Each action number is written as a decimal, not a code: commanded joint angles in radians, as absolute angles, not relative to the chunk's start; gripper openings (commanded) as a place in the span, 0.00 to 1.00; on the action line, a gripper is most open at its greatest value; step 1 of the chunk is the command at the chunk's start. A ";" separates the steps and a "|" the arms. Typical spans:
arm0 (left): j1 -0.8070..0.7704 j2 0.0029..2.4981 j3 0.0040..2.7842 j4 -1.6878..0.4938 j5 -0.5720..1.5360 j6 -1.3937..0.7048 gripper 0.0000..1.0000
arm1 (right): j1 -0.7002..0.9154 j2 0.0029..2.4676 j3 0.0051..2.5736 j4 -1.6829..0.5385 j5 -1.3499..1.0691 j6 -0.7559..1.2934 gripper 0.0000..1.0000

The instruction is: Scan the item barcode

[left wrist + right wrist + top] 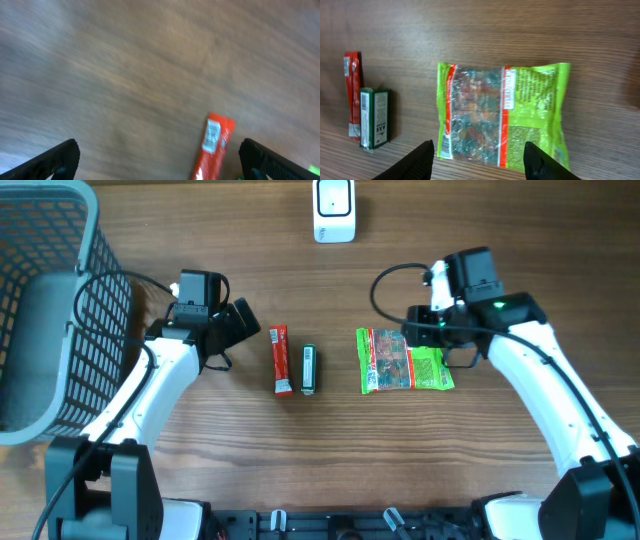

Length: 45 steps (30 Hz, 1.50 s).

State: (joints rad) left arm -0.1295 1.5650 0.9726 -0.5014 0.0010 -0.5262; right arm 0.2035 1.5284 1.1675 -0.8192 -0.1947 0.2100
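Your right gripper (pixel 479 146) is released, its fingers (pixel 422 161) spread wide. It grasps nothing. The green snack bag (pixel 502 115) lies flat on the table (pixel 500 240) right beneath it. One fingertip overlaps the bag's edge in the wrist view, but you cannot tell from it whether they touch. From overhead, that gripper sits over the bag's far edge, near its right corner.

Your left gripper (pixel 159 145) is also wide open and holds nothing, with wood grain and the red bar's end showing between its fingers (pixel 57 161). The red bar (pixel 214 147) lies just ahead of it toward its right finger, with a white label patch at the end you can see.

The items lie in a row across the middle of the table. The red bar is on the left and a small dark green box (pixel 309 370) sits just beside it, apart but close. The snack bag is further right, with a strip of bare wood between it and the box. Bare wood also runs between this row and the arm bases.

A dark mesh basket (pixel 100 300) takes up the left edge and crowds your left arm, whose cable loops against its wall.

Farthest out, the white scanner (pixel 334 208) stands at the far edge near the centre. It is well apart from the items, with bare wood between.
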 commanded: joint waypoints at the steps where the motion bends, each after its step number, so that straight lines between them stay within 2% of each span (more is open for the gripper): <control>1: -0.138 1.557 0.974 -0.440 0.353 -0.508 0.86 | 0.168 1.553 1.169 -0.825 -0.249 0.176 0.58; 2: -0.152 1.557 0.974 -0.420 0.436 -0.479 0.67 | 0.166 1.555 1.169 -0.825 -0.249 0.159 0.58; 3: -0.172 1.557 0.974 -0.406 0.481 -0.477 0.56 | 0.166 1.559 1.169 -0.824 -0.247 0.148 0.58; 4: -0.197 1.557 0.974 -0.398 0.490 -0.484 0.36 | 0.165 1.562 1.169 -0.820 -0.249 0.134 0.59; 5: -0.231 1.557 0.974 -0.391 0.488 -0.487 0.21 | 0.165 1.569 1.169 -0.815 -0.249 0.131 0.59; 8: -0.373 1.558 0.974 -0.353 0.425 -0.488 0.08 | 0.162 1.601 1.169 -0.809 -0.258 0.131 0.60; 14: -0.574 1.588 0.974 -0.197 0.331 -0.563 0.04 | 0.118 1.682 1.169 -0.820 -0.279 0.126 0.61; 20: -0.599 1.726 0.974 -0.052 0.331 -0.613 0.04 | -0.035 1.688 1.169 -0.879 -0.394 0.054 0.62; 26: -0.601 1.822 0.975 0.088 0.335 -0.622 0.04 | -0.057 1.697 1.169 -0.904 -0.393 0.055 0.64; 38: -0.658 1.942 0.974 0.125 0.297 -0.617 0.04 | -0.056 1.697 1.039 -0.834 -0.382 0.082 0.64; 45: -0.659 1.988 0.974 0.096 0.293 -0.618 0.08 | -0.056 1.697 0.931 -0.680 -0.419 0.109 0.64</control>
State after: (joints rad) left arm -0.6563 1.9480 0.9733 0.1215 0.3145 -0.6125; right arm -0.0605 1.6844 0.9703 -0.7177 -0.3820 0.0788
